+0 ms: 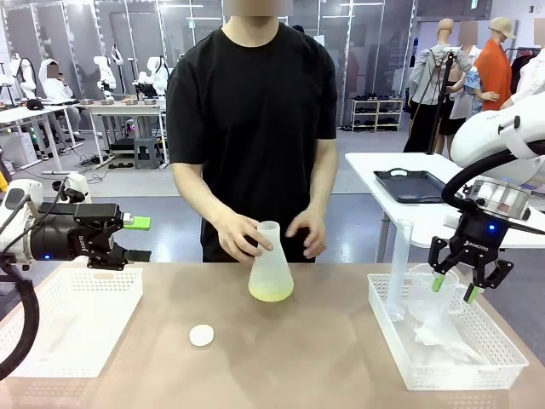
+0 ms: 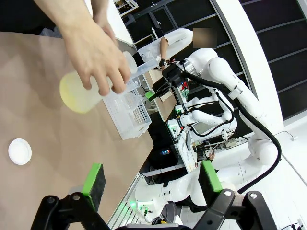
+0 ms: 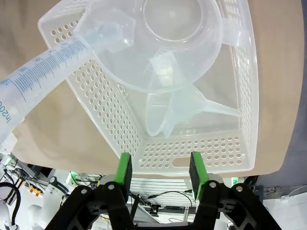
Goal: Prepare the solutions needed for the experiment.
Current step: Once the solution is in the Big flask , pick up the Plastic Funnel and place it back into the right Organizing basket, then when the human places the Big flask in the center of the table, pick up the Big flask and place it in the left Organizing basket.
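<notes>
Over the right basket [image 1: 445, 376]: right hand [image 1: 454, 287] spread, nothing between the pads, pointing down at clear plasticware: funnel [image 3: 192, 111], jug [image 3: 165, 40], and a measuring cylinder [image 3: 43, 73] standing upright inside the basket. Left hand [image 1: 140, 239] spread wide, empty, above the white left basket [image 1: 81, 317]. Mid-counter [image 1: 341, 362]: pale yellow-green solution [image 1: 271, 294] sits in the base of the upright flask [image 1: 271, 266], person's hand [image 1: 241, 234] around its neck. White cap [image 1: 202, 335] lies near, robot side.

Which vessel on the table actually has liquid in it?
The conical flask mid-table, in the person's hand: pale yellow-green liquid tints its base. The measuring cylinder and funnel in the basket look clear.
</notes>
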